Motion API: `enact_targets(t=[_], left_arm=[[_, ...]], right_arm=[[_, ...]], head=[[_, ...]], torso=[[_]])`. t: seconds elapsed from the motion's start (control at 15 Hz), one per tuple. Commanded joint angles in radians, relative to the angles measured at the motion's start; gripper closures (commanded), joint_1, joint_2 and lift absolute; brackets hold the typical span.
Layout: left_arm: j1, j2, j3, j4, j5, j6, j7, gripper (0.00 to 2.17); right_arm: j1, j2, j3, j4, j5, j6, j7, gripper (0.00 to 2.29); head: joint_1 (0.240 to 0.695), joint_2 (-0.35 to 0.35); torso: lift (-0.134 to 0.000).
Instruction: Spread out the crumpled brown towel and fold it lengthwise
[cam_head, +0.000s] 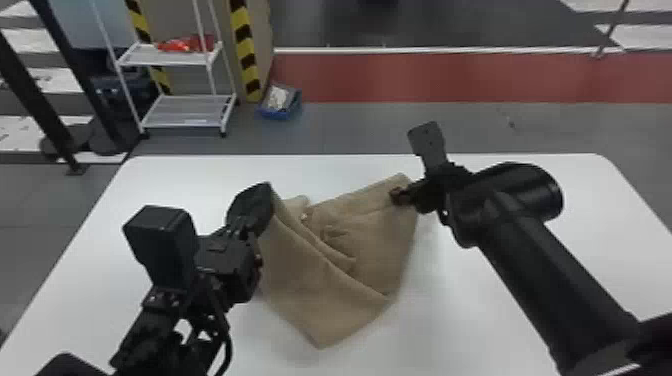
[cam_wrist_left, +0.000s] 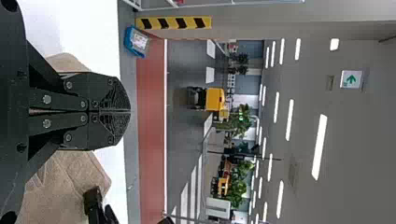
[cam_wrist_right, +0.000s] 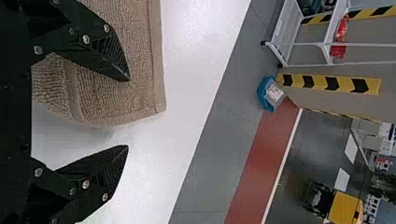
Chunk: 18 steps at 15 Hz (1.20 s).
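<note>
The open right gripper has one finger over the brown towel.

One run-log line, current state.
towel: partly spread, bunched mid-area | left gripper: shut, at towel's left side | right gripper: open, one finger over towel's right part | lengthwise fold: not done

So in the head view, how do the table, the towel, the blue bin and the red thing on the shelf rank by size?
1. Table
2. Towel
3. Blue bin and red thing: both small, and too alike to rank; one is wider, the other taller.
</note>
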Motion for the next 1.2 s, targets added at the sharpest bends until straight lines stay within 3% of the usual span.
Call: enact_targets(t=[0.0,0.2,0.27,0.33,0.67,0.87,1.13], left_arm=[[-0.003,-0.001,-0.003,0.0,0.0,0.002,0.0,1.74],[-0.003,-0.001,-0.001,0.002,0.0,0.002,0.002,1.74],[-0.003,0.001,-0.001,0.002,0.0,0.002,0.004,1.74],[-0.003,0.001,0.0,0.002,0.0,0.002,0.004,1.74],[-0.001,0.001,0.005,-0.001,0.001,-0.001,0.014,1.74],[0.005,-0.001,0.011,-0.006,0.006,-0.029,0.027,1.74],[0.028,-0.001,0.04,-0.029,0.024,-0.05,0.027,1.74]], right_arm=[[-0.006,0.0,-0.006,0.0,-0.003,0.027,0.01,0.64],[-0.006,-0.002,-0.007,-0.003,0.003,0.049,0.021,1.27],[0.005,-0.003,-0.007,-0.009,0.0,0.064,0.022,1.33],[0.031,-0.005,-0.007,-0.055,-0.003,0.07,0.045,1.33],[0.209,-0.041,-0.033,-0.471,0.018,0.187,0.045,1.33],[0.3,-0.057,-0.141,-0.67,0.003,0.233,0.047,1.33],[0.399,-0.144,-0.312,-0.906,-0.08,0.309,0.06,1.33]], head=[[0.695,0.033],[0.695,0.031],[0.695,0.03],[0.695,0.03],[0.695,0.049],[0.695,0.045],[0.695,-0.003]], torso=[[-0.124],[-0.124],[-0.124],[-0.124],[-0.124],[-0.124],[-0.124]])
